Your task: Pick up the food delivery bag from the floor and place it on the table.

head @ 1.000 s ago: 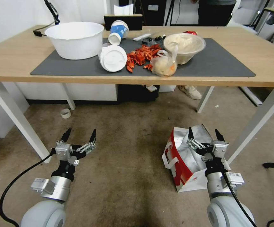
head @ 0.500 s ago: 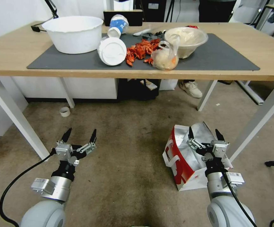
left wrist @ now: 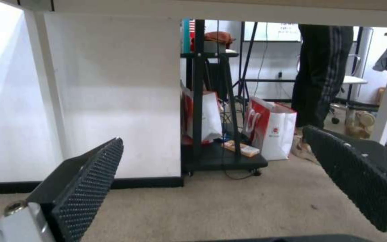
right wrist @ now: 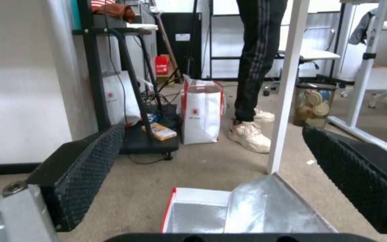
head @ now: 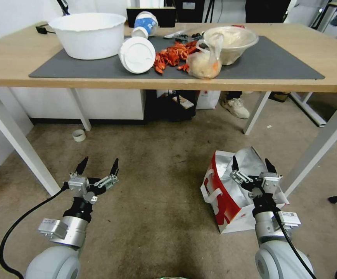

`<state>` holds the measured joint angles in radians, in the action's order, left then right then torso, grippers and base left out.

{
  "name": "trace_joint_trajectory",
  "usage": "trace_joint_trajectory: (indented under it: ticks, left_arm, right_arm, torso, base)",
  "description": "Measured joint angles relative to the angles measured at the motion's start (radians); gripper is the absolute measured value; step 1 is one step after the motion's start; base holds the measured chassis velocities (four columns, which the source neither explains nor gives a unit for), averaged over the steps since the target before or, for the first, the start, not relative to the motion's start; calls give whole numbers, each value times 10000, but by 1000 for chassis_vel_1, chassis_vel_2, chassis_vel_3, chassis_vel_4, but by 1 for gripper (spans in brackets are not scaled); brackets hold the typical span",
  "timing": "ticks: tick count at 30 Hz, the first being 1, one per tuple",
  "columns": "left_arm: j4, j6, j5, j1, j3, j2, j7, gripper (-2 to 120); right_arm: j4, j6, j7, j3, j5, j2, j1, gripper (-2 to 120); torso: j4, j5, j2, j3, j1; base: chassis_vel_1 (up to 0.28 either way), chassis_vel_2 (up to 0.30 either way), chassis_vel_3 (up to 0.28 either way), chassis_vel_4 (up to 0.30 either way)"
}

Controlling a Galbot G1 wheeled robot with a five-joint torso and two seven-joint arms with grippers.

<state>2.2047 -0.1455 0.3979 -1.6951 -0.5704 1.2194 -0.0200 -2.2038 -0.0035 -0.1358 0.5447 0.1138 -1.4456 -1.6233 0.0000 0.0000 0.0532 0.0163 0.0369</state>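
The food delivery bag (head: 224, 195) stands on the carpet at the right, white with a red side, white handles and an open foil-lined mouth (right wrist: 247, 211). My right gripper (head: 253, 167) hovers open just above that mouth, holding nothing. Over bare carpet at the left, my left gripper (head: 97, 166) is open too, well apart from the bag. The light-wood table (head: 17, 58) with white legs and a dark grey mat (head: 277, 62) spans the far side.
On the mat sit a white tub (head: 87, 35), white lidded cups (head: 137, 54), red shells (head: 172, 58), a knotted clear bag (head: 203, 64) and a bowl (head: 232, 40). A table leg (head: 319, 149) stands just right of the bag. A tape roll (head: 78, 135) lies on the floor. A person's shoe (head: 235, 107) is under the table.
The head camera has sunk or tilted, so the table sits higher in the picture. The arms, both grippers and the bag keep their places.
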Motion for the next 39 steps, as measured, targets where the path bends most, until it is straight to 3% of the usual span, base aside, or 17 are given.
trace_joint_trajectory:
  ticks: [3,9,39]
  left_arm:
    - [0,-6,0,-1,-7,4,1,100]
    - [-3,-26,-1,-3,-14,12,25,100]
    - [-97,-200,-4,36,-28,19,121,100]
  right_arm:
    - [3,0,1,-1,2,0,7,100]
    - [7,1,1,-1,5,15,18,100]
    - [1,-3,-8,53,35,47,25,100]
  torso:
    - [0,-1,-155,-151,-1]
    - [0,-1,-305,-162,-34]
    - [0,0,-232,-163,-31]
  base:
    - [0,0,0,0]
    - [0,0,0,0]
    - [0,0,0,0]
